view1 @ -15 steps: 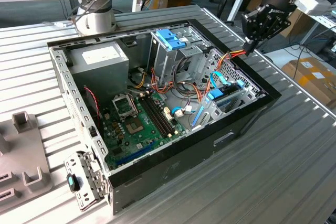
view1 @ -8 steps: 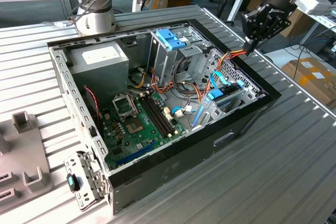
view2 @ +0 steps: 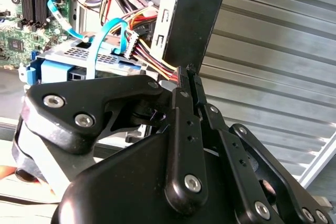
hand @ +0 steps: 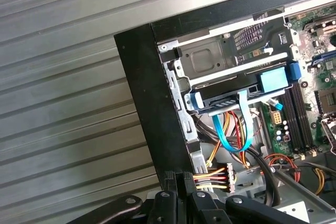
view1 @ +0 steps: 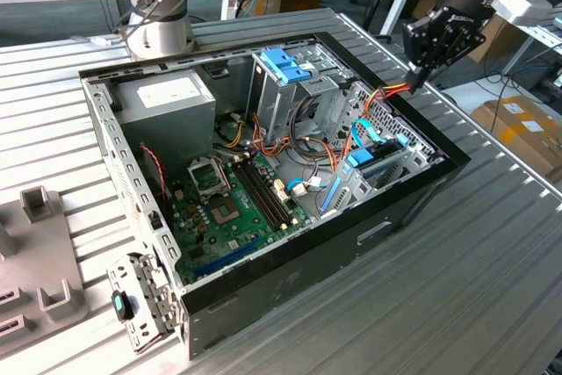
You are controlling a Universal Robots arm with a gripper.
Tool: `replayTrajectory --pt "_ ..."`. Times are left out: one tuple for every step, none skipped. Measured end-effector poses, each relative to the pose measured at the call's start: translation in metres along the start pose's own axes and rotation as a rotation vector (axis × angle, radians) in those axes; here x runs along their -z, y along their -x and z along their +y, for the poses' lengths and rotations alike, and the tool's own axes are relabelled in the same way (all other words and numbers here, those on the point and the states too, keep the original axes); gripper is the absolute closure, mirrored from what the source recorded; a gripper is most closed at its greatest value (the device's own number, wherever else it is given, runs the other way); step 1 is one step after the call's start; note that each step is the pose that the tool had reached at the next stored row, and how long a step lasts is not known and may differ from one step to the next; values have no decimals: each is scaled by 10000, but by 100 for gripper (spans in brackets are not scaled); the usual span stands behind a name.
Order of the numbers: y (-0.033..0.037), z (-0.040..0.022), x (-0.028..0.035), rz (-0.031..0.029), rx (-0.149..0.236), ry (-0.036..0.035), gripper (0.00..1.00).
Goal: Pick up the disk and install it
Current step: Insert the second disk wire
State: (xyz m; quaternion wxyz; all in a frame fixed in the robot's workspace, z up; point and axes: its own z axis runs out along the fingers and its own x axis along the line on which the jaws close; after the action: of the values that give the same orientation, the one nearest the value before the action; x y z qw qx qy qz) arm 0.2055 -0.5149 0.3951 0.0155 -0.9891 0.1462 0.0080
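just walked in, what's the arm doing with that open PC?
The gripper hangs over the rim of the open computer case, at the corner on the exterior view's right, its fingers shut on a power cable. The disk, in its light-blue carrier, sits in the drive bay just inside that corner, under a blue ribbon cable. A bundle of power wires runs from the fingers.

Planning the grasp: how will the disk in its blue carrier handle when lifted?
The disk looks like a rigid grey slab, so it is probably stiff and dense. Its blue carrier looks like smooth plastic, maybe slippery. The blue cable looped across it could snag.
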Motion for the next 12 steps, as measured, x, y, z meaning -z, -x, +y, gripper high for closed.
replayTrajectory --pt "9 3 0 0 0 -1 84" --pt "20 6 -1 -1 0 0 84" --pt "30 9 -1 0 0 -1 84" --pt "41 13 -1 0 0 0 84" --pt "49 15 -1 0 0 -1 84" --pt "61 19 -1 0 1 0 84" --pt "74 23 -2 -1 0 -2 84" --pt "79 25 -2 -1 0 -1 84" --pt "83 26 -2 0 1 -1 84" --pt "89 27 -1 0 1 -1 84" --pt "93 28 -2 -1 1 -1 84" --pt "97 30 -2 0 0 -1 84"
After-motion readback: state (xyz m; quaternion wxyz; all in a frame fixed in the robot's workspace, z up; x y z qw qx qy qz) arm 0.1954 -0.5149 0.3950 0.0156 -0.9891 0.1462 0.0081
